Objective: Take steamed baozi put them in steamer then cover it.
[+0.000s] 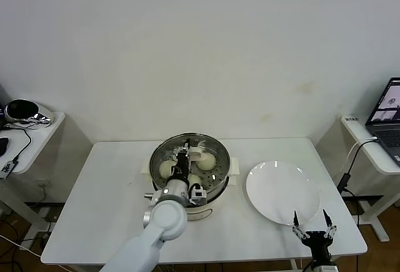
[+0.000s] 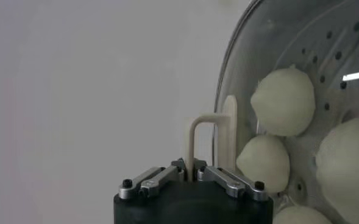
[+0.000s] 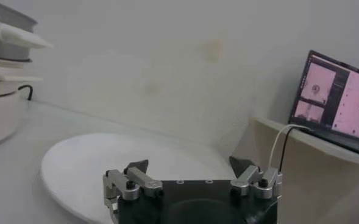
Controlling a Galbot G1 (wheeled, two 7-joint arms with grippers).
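Cream handle [image 2: 206, 131] of the glass lid [image 1: 189, 154] stands upright between the left gripper [image 1: 183, 154] fingers, clamped, directly over the steamer [image 1: 209, 191]; right gripper [image 1: 314, 227] waits with fingers apart.

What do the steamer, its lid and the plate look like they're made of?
Steamer: likely polished stainless steel, given its mirror-bright wall and perforated tray, on a cream base that looks plastic. Lid: apparently clear glass, since the baozi show through it, with a matte cream handle, probably plastic. Plate: glossy white, ceramic or melamine; unclear.
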